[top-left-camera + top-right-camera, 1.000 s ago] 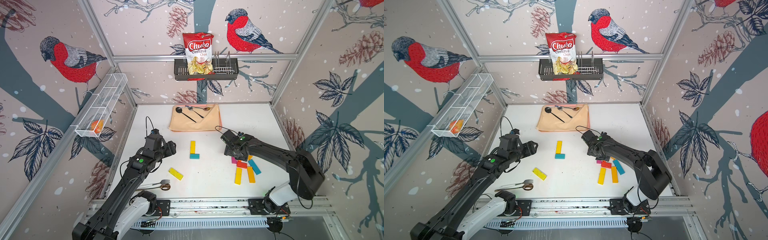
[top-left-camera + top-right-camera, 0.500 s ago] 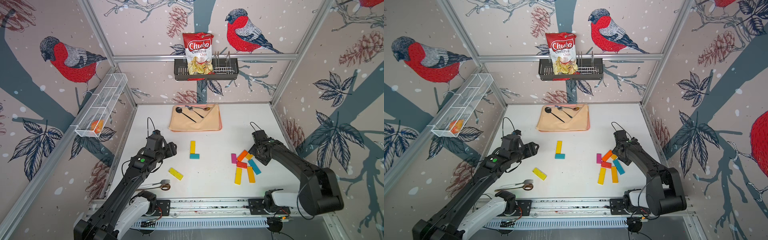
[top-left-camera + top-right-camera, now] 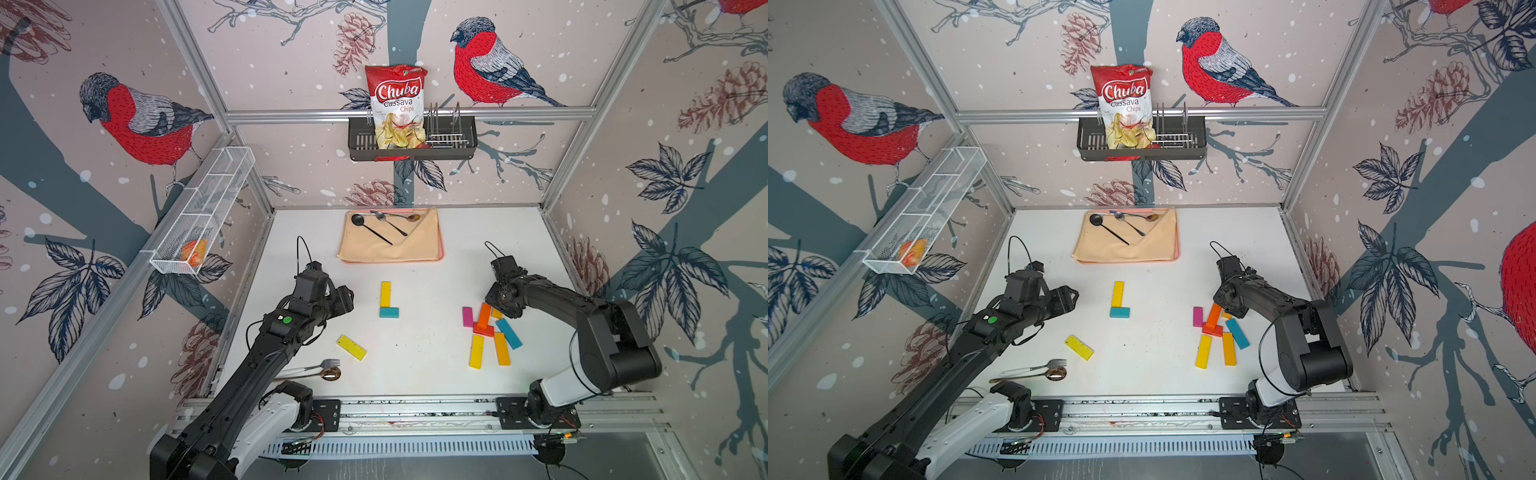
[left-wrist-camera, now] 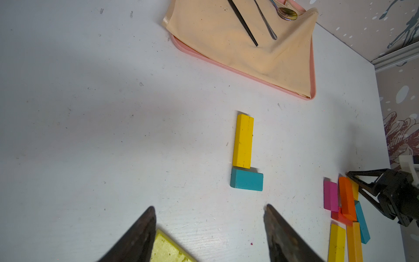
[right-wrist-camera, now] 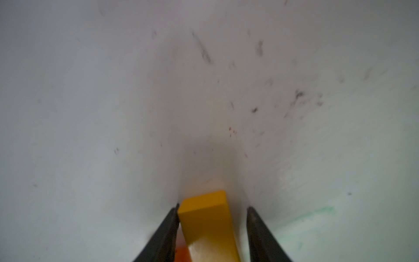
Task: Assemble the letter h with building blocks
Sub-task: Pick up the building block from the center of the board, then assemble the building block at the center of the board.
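Observation:
A yellow block (image 3: 385, 294) and a teal block (image 3: 389, 312) lie joined as an L mid-table. One yellow block (image 3: 351, 347) lies alone, partly under a finger (image 4: 140, 236) of my left gripper (image 4: 210, 206), which hovers open and empty. At the right is a pile: magenta (image 3: 468, 316), orange (image 3: 484, 314), red (image 3: 484, 330), teal (image 3: 508, 333), yellow (image 3: 476, 351) and orange (image 3: 502, 349) blocks. My right gripper (image 5: 213, 206) is low at the pile's far end. An amber block (image 5: 204, 217) sits between its jaws, touching one finger, a gap at the other.
A pink tray (image 3: 436, 259) with a beige cloth and spoons sits at the back of the table. A fork and spoon (image 3: 322, 370) lie near the front left edge. A wire basket (image 3: 199, 220) hangs on the left wall, a rack with a chips bag (image 3: 397, 104) on the back wall.
My right gripper swung from the pile's left side to its far right end, dropped low, and narrowed its jaws around the amber block. The left arm barely moved.

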Controlling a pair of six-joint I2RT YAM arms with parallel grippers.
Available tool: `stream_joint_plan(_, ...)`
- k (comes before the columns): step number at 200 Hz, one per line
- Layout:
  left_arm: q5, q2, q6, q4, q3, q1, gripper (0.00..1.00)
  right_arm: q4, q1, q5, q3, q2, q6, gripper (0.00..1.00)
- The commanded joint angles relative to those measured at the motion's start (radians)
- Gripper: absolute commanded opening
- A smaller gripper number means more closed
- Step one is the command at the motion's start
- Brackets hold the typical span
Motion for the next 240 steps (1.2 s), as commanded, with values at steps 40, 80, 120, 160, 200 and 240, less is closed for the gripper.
stream_joint_plan(40,-0.005,0.000,0.004,0.017,-0.003,0.001,0.74,-0.100,-0.015,0.010,-0.044,-0.023,0.019,0.42)
stream_joint_plan(80,-0.007,-0.001,-0.001,0.019,-0.003,0.001,0.74,-0.136,-0.029,0.063,0.002,-0.020,-0.012,0.32)
stream_joint_plan(120,-0.021,-0.008,-0.008,0.016,-0.008,0.001,0.74,-0.245,-0.020,0.139,0.135,-0.061,-0.033,0.26)
stream_joint_plan(160,-0.040,-0.010,-0.037,0.024,-0.019,0.000,0.74,-0.336,0.141,0.168,0.230,-0.113,0.002,0.26)
stream_joint_plan(200,-0.052,-0.015,-0.063,0.033,-0.028,0.000,0.74,-0.265,0.563,0.096,0.329,0.044,0.127,0.26)
stream_joint_plan(240,-0.054,-0.009,-0.071,0.034,-0.030,0.002,0.74,-0.285,0.786,0.115,0.556,0.384,0.160,0.27)
